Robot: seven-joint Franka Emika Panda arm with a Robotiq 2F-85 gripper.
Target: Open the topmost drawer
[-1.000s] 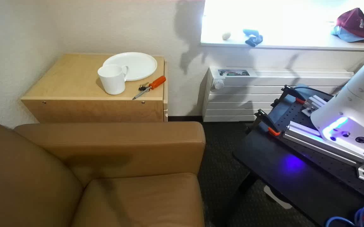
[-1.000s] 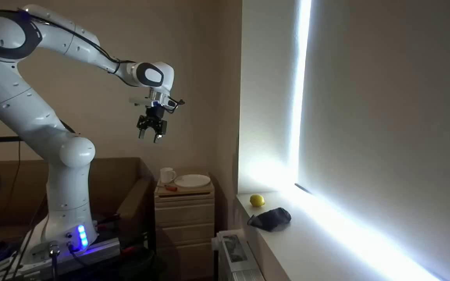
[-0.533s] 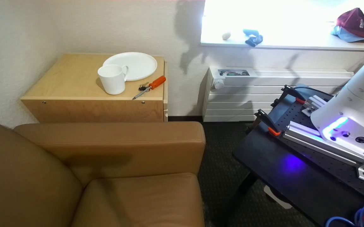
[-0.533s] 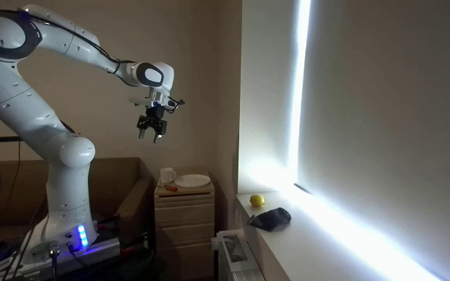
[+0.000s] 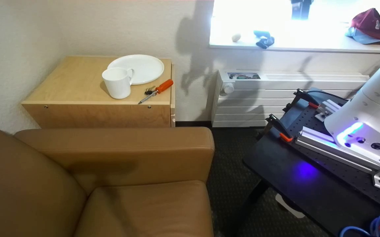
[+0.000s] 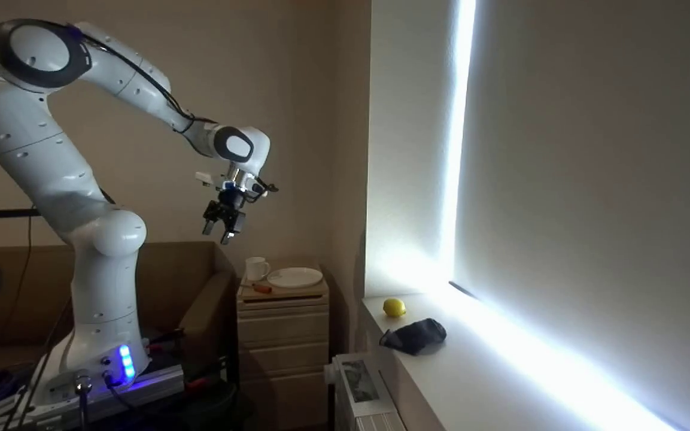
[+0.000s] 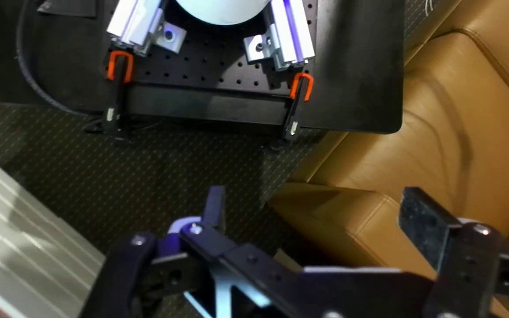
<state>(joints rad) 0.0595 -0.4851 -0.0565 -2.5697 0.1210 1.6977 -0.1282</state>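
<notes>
Topmost drawer (image 6: 283,309) sat in the front of the cabinet (image 5: 77,80), just under its flat top; looked shut, contents hidden; long axis ran level, side to side, nearly full cabinet width; in an exterior view it lay below & to the right of the gripper (image 6: 217,233), well apart; gripper stood wide w/ nothing btwn its fingers (image 7: 424,225), tips angled down; wrist view didn't clearly show the drawer; move prob called for a drop & reach to the drawer's upper edge, then a straight pull; fingers seemed spread roughly along that axis, so a wrist turn might've been needed; on the cabinet, white mug (image 5: 117,84) stood upright just beside white plate (image 5: 145,67), couldn't tell re mug's contents; orange-handled screwdriver (image 5: 160,89) lay by the front edge, so a low approach risked knocking it
</notes>
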